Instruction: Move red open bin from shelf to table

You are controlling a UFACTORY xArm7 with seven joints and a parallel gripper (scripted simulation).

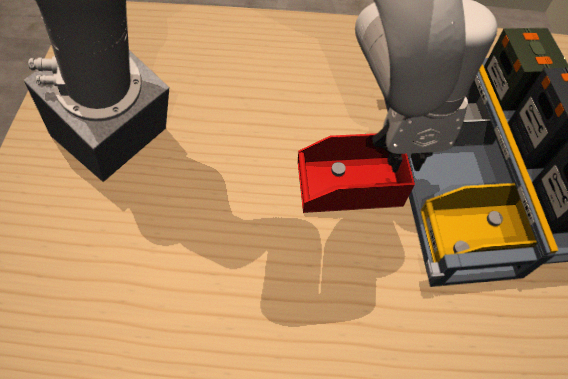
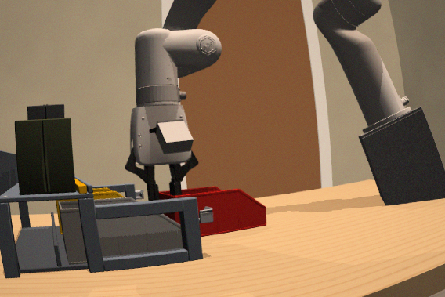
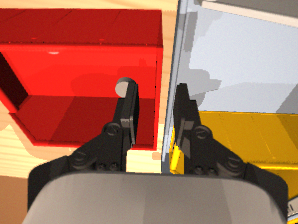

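Observation:
The red bin (image 1: 367,198) (image 2: 235,214) (image 3: 85,65) stands upright on its base on the table top (image 1: 175,313) (image 2: 333,245), just in front of the shelf (image 1: 447,168) (image 2: 192,229) (image 3: 240,65). A narrow strip of wood shows between them in the wrist view. One grey round part (image 1: 338,169) (image 3: 123,87) lies in the bin. My gripper (image 1: 408,161) (image 2: 164,195) (image 3: 156,96) is partly open at the bin's back wall, one finger on the inner side, the other on the shelf side, with gaps to the wall. The bin's rear foot is hidden in the exterior view.
A yellow bin (image 1: 470,235) (image 2: 107,194) (image 3: 240,135) with grey parts sits on the shelf, close beside the shelf-side finger. A grey bin (image 2: 137,233) sits at the shelf's other end. Dark cases (image 1: 542,128) (image 2: 43,155) stand on the upper level behind a yellow rail (image 1: 515,153).

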